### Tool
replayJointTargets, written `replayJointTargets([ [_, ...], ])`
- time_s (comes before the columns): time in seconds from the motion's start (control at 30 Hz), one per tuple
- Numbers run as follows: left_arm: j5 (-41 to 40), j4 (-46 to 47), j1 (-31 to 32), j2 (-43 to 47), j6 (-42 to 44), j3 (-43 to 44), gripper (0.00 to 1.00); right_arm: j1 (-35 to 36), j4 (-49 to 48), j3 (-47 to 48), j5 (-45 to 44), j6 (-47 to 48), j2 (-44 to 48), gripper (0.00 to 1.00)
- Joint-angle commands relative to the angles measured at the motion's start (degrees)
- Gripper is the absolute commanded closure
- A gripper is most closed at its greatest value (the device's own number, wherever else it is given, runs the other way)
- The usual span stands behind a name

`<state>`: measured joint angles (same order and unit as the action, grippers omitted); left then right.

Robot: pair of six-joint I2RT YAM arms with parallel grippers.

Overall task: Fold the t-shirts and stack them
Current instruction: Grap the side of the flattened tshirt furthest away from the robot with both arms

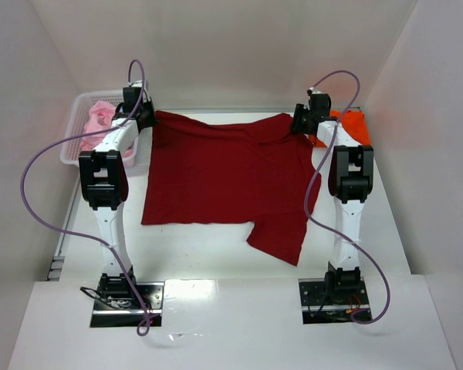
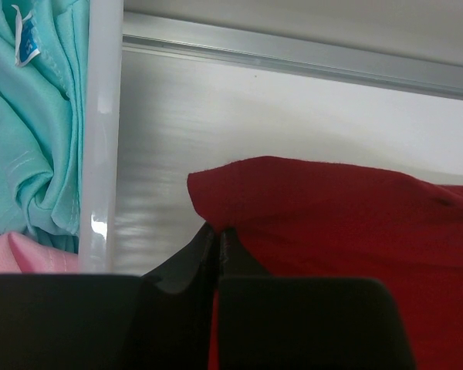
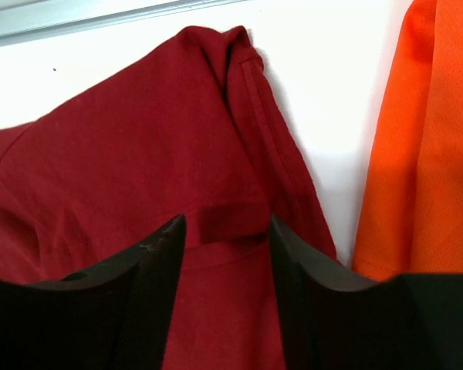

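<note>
Seemingly to stretch the large dark red cloth t-shirt (image 1: 224,177) flat, the left gripper (image 2: 217,235) pinches its far-left corner; the right gripper (image 3: 226,223) gapes over the far-right shoulder, holding nothing.

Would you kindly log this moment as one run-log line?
stage: red shirt spread out | left gripper: shut on its far-left corner | right gripper: open over far-right fold | orange shirt: right of it
</note>
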<state>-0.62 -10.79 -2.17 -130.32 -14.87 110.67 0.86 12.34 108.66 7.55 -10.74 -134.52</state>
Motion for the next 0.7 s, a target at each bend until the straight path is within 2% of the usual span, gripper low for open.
replayJointTargets([
  [0.0, 0.9, 2.3, -0.5, -0.8, 1.4, 1.3, 1.0, -0.3, 0.3, 0.3, 0.6, -0.3, -1.1, 0.51],
  [0.1, 0.9, 2.3, -0.5, -1.3, 1.4, 1.3, 1.0, -0.3, 0.9, 0.8, 0.6, -0.3, -2.3, 0.58],
  [0.2, 0.9, 2.3, -0.5, -1.3, 1.4, 1.3, 1.0, -0.3, 1.5, 1.6, 0.6, -0.3, -2.8, 0.7],
  [0.23, 0.9, 1.8, -0.5, -1.3, 1.4, 1.3, 1.0, -0.3, 1.5, 2.2, 1.1, -0.3, -2.9, 0.8],
  [0.37, 0.9, 1.8, -0.5, -1.9, 1.4, 1.9, 1.0, -0.3, 2.0, 3.2, 0.5, -0.9, -2.9, 0.99],
  [0.67, 1.4, 1.3, -0.5, -1.9, 1.4, 2.4, 1.0, -0.3, 4.6, 11.4, -1.5, -2.5, 1.3, 0.99],
])
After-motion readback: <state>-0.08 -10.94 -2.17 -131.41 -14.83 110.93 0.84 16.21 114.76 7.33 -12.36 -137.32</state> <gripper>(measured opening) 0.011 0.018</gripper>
